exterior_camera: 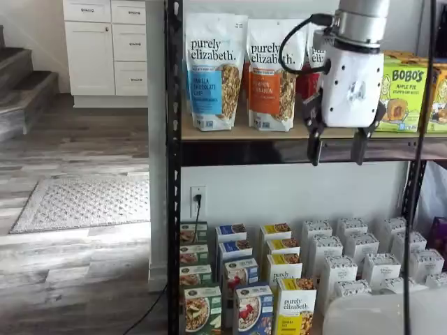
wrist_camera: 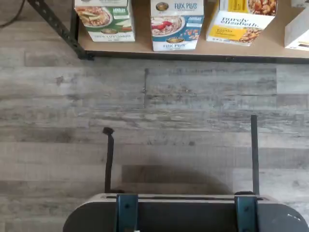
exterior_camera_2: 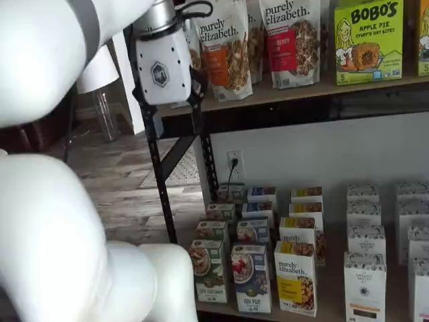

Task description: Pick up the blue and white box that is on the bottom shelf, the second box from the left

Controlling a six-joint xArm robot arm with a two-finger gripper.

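Note:
The blue and white box [wrist_camera: 176, 26] stands upright at the front of the bottom shelf [wrist_camera: 140, 47], between a green-fronted box and a yellow one. It shows in both shelf views [exterior_camera: 253, 310] [exterior_camera_2: 251, 277], with more like boxes lined up behind it. My gripper [exterior_camera: 337, 150] hangs high above it, in front of the upper tier's rail. A plain gap shows between its two black fingers, so it is open and holds nothing. Its white body [exterior_camera_2: 162, 67] also shows in a shelf view.
A green-fronted box [wrist_camera: 106, 19] and a yellow "purely elizabeth" box [wrist_camera: 239, 21] flank the target. White boxes [exterior_camera: 363, 255] fill the shelf's right side. Granola bags [exterior_camera: 209, 70] stand on the upper tier. A black rack post [exterior_camera: 173, 174] rises at the left. Grey plank floor [wrist_camera: 145, 111] lies before the shelf.

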